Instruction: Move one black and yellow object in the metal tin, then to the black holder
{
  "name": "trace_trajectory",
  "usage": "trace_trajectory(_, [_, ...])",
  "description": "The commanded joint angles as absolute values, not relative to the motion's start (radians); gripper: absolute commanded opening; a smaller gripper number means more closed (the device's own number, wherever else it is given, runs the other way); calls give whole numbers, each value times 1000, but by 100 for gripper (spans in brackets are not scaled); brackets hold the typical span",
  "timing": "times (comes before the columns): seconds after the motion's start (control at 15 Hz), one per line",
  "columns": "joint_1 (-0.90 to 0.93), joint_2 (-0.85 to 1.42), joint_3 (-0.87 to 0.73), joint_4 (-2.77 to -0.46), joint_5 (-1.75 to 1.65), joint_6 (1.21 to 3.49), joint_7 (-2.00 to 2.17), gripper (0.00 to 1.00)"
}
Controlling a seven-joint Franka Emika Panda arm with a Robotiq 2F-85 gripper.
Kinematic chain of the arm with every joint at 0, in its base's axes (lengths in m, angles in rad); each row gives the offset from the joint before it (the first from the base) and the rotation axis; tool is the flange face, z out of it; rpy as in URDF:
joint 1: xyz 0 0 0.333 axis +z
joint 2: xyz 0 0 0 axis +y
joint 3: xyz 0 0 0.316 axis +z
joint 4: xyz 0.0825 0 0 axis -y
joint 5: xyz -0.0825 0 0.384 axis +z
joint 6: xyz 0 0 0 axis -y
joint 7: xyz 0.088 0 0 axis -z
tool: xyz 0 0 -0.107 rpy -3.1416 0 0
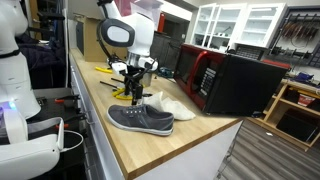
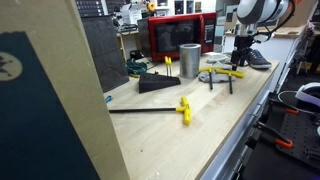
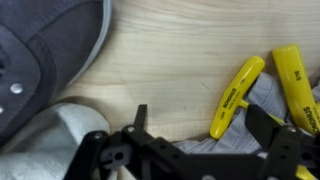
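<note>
The hand (image 1: 133,93) hangs wide open and empty above yellow-handled tools (image 3: 237,95) on the surface (image 2: 200,130), near the grey shoe (image 1: 140,120); the metal tin (image 2: 190,60) stands well apart.

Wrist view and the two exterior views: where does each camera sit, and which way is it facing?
Exterior view: at the end of the countertop nearest the grey shoe, facing along it toward the arm and gripper.
Exterior view: at the opposite end, facing past the metal tin toward the same arm.
Wrist view: on the arm, looking down at yellow-handled tools; the open gripper shows at the bottom.
Shared: all three show the grey shoe.
</note>
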State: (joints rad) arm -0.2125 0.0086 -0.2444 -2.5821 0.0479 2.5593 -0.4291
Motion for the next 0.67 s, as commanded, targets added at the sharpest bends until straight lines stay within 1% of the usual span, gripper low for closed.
trace_trajectory(0.0, [-230,-27,-245,-2594,124,2544,-447,100])
trace_trajectory(0.2, [-238,-30,-251,-2593,178,2557,-442,100])
trace_trajectory(0.6, [-254,6,-264,-2599,182,2604,-407,100])
